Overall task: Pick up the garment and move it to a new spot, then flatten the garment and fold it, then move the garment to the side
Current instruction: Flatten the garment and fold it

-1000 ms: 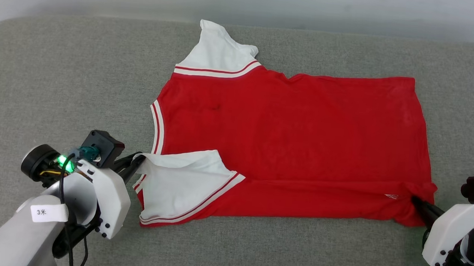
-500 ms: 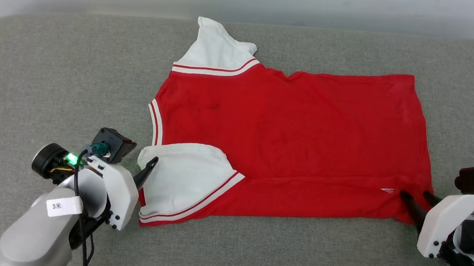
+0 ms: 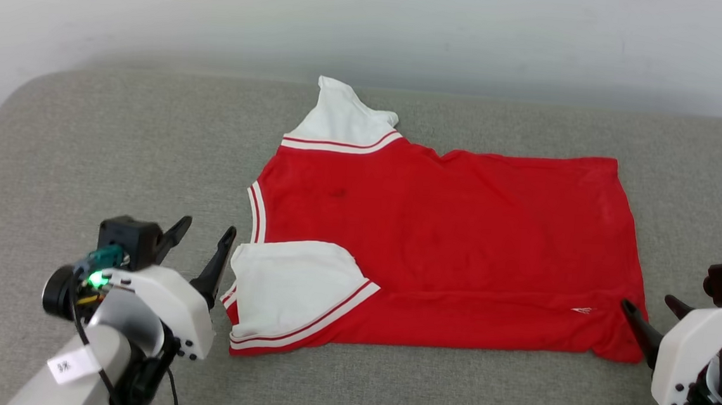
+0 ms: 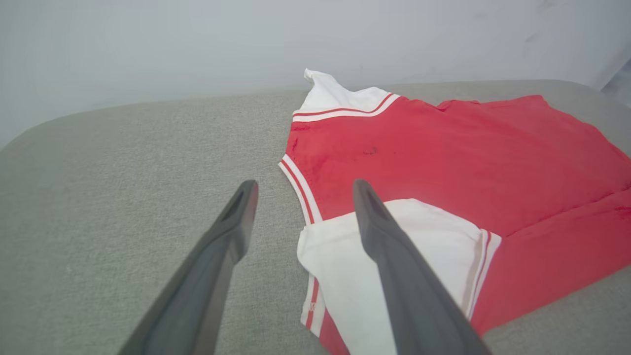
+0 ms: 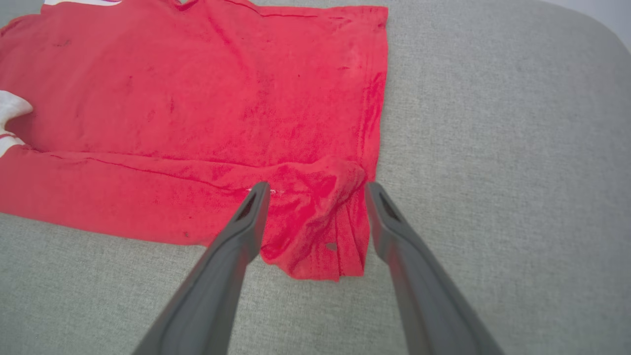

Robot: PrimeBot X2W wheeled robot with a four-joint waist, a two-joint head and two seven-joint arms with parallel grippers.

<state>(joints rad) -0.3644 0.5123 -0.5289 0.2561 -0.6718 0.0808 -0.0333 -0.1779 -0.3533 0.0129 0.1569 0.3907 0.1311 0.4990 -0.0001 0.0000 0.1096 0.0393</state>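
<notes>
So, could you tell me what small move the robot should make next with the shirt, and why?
Probably raise the left gripper and right gripper, both open, and carry them toward the garment's far edge: the near edge and near sleeve already lie folded in, while the far sleeve juts out unfolded.

Noted: white paper tag [image 3: 73, 366] on my grey left forearm [image 3: 36, 394], left of red-and-white jersey shirt [image 3: 448, 234]: print illegible. Shirt's tiny white mark [image 3: 582, 310]: unreadable.

left end effector [image 3: 209, 225] opened off garment [image 3: 448, 234] sleeve, right end effector [image 3: 648, 301] opened around hem corner
</notes>
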